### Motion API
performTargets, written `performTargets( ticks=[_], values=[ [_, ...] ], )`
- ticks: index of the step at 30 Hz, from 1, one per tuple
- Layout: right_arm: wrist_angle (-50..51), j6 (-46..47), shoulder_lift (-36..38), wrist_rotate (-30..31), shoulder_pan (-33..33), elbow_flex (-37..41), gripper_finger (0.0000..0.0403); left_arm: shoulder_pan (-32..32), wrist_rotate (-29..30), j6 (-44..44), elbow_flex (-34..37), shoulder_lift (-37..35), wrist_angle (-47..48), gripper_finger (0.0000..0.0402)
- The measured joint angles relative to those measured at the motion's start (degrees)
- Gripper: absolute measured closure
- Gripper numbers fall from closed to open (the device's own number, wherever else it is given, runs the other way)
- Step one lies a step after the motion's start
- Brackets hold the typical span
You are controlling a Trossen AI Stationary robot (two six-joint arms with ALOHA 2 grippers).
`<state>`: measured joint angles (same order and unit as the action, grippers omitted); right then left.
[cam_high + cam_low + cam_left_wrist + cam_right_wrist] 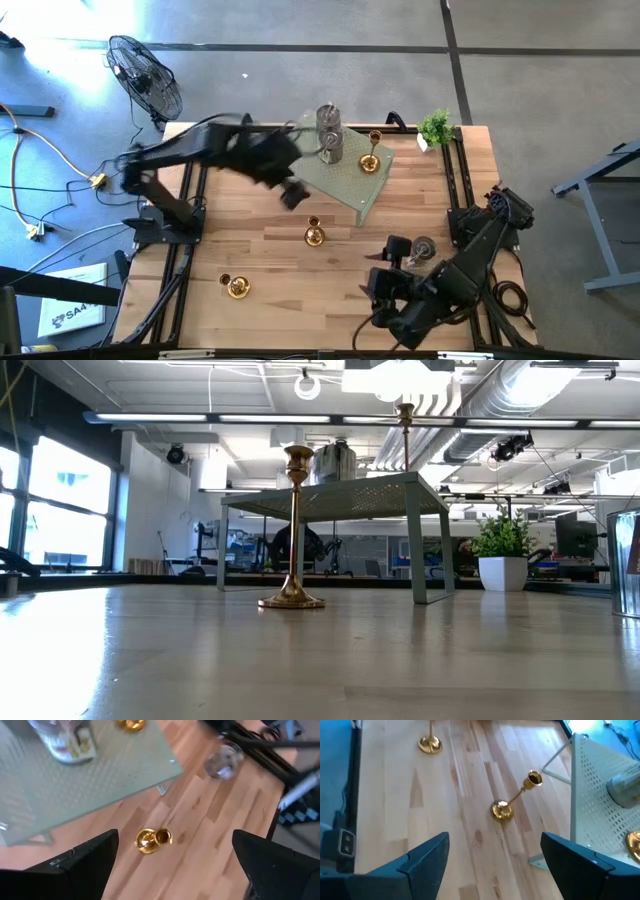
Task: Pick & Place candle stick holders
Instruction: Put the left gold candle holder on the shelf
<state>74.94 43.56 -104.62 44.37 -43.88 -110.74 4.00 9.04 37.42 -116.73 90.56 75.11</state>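
So on your left side there's a gold holder [236, 287] standing by itself near the front-left corner of the wooden table [270, 310], well away from everything else. Your left arm reaches in from the left edge, and the left gripper [293, 194] hangs in the air just off the near-left edge of the pale green perforated rack [352, 180]. Its fingers [85, 862] are spread wide with nothing between them. In the left wrist view you look straight down past them at a second gold holder [314, 234], upright on the bare wood in the middle of the table, just in front of the rack and not touching it. In the low view that same holder [292, 530] stands tall in front of the rack's legs.

Up on the rack you've got two grey-silver cups [328, 132] at the far-left part of its top, right next to each other, and another gold holder [370, 160] standing toward the right side of the rack.

Moving right, a clear glass-looking cup [424, 247] sits on the table near the front right, just beside the right arm. The right gripper [385, 268] is near it, high over the front-right area, with its fingers [422, 860] apart and empty too. It looks across the wood at the middle gold holder.

The small potted plant [436, 127] sits at the far-right corner.
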Motion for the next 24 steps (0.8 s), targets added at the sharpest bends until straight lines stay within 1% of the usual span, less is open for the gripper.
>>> performTargets(
  ticks=[2,6,9,12,16,19,22,24],
  values=[
    [-0.25,1.23,0.02,0.63,-1.03,0.00,0.0094,6.65,5.41,-1.44,-0.06,-2.30,1.62,0.0020],
    [0.27,5.49,0.02,0.65,-2.67,0.00,0.0094,20.05,15.79,-1.53,0.07,-5.34,4.48,0.0020],
    [1.50,8.86,0.02,-0.53,-3.53,0.00,0.0094,28.91,20.06,-1.08,0.11,-6.21,8.02,0.0020],
    [3.75,13.63,0.02,-1.91,-4.22,0.00,0.0094,36.30,22.34,0.39,0.13,-6.16,11.86,0.0020],
    [6.24,19.67,0.02,-2.90,-5.03,0.00,0.0094,44.23,28.07,6.72,0.21,-5.49,15.16,0.0020],
    [6.48,21.06,0.02,-2.69,-5.42,0.00,0.0094,48.51,30.91,9.31,1.73,-5.31,14.92,0.0020],
    [6.46,21.03,0.02,-2.49,-5.46,0.00,0.0094,52.56,34.75,13.87,5.72,-5.39,15.07,0.0020],
    [6.46,20.86,0.02,-1.11,-5.44,0.00,0.0094,54.70,37.11,16.78,9.03,-5.34,14.81,0.0020]
  ],
)
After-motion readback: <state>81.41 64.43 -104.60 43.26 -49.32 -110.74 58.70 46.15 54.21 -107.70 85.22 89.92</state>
